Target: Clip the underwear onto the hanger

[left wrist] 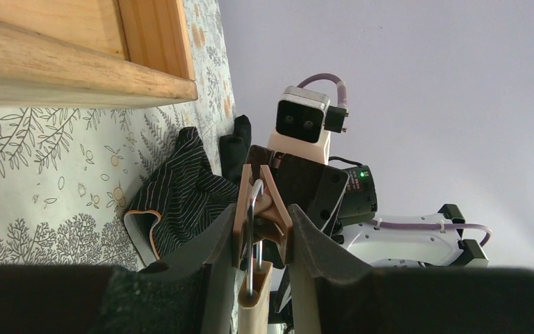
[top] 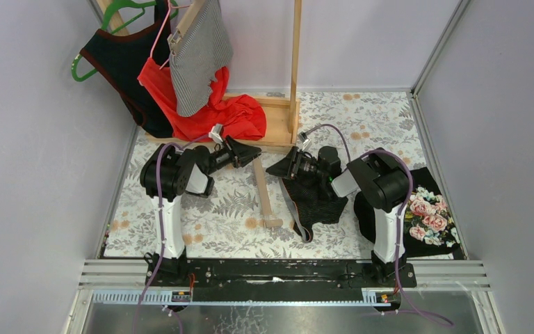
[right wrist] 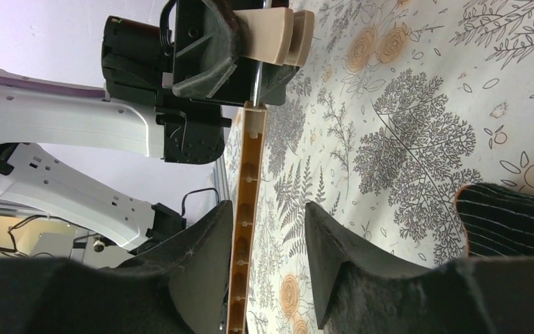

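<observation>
At the table's [top: 201, 226] far left corner, a light wooden clothes rack [top: 295, 62] carries a black top with dark red trim [top: 128, 76] on a green plastic hanger [top: 87, 66], a red garment [top: 215, 115] spilling onto the rack's base, and a grey finely striped garment [top: 198, 56] clipped to a wooden hanger. The table itself is covered in a pale cloth printed with grey ferns and orange flowers.

Left of the table's middle, the left hand [top: 245, 152] is clenched on the beige spring clip [left wrist: 264, 202] at the far end of a beige bar-shaped clip hanger [top: 263, 191]. Its two dark pads press the clip from either side, with the clip's metal ring showing between them. The bar runs from that clip towards the near edge and lies at a slight slant across the table's middle.

Just right of the bar's far end, the right hand [top: 283, 167] points at the left hand with its fingers apart and released, nothing between them. Its wrist camera looks along the bar through the gap.

The black underwear with thin pale stripes and an orange-edged hem [top: 316, 198] lies on the table right of the middle. It is beside the hanger, below the right hand and apart from both hands and the clip.

By the right edge, near the near corner, a black cloth printed with pink roses [top: 427, 212] lies partly hidden behind the right arm.
</observation>
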